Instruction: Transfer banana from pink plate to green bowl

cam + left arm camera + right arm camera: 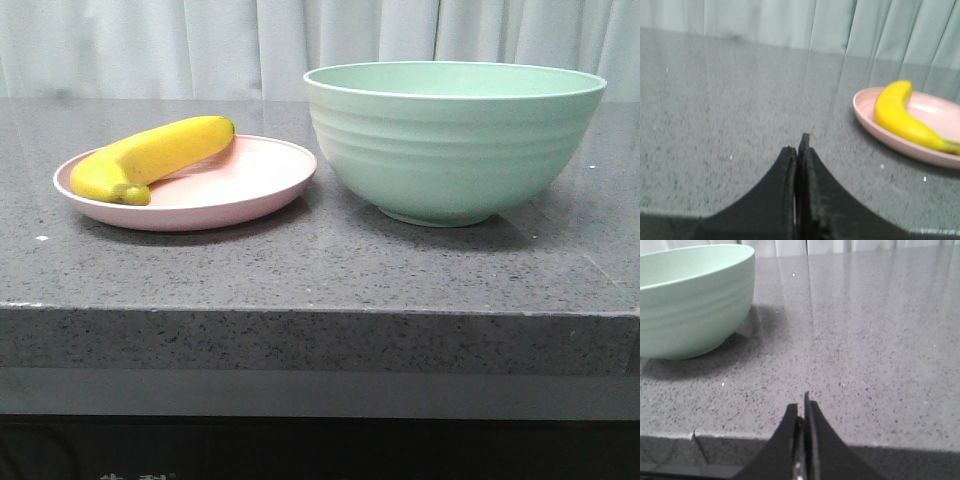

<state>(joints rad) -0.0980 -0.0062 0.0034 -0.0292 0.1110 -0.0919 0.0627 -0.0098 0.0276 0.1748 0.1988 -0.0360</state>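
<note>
Two tools (797, 150) (804, 410) closed; one banana (150, 158), plate (250, 185), bowl (455, 140).

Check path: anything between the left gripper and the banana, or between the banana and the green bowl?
Nothing visible. Bare counter lies between the shut left gripper and the banana on the pink plate. Between plate and green bowl there is only a narrow gap; the bowl's tall rim must be cleared.
</note>
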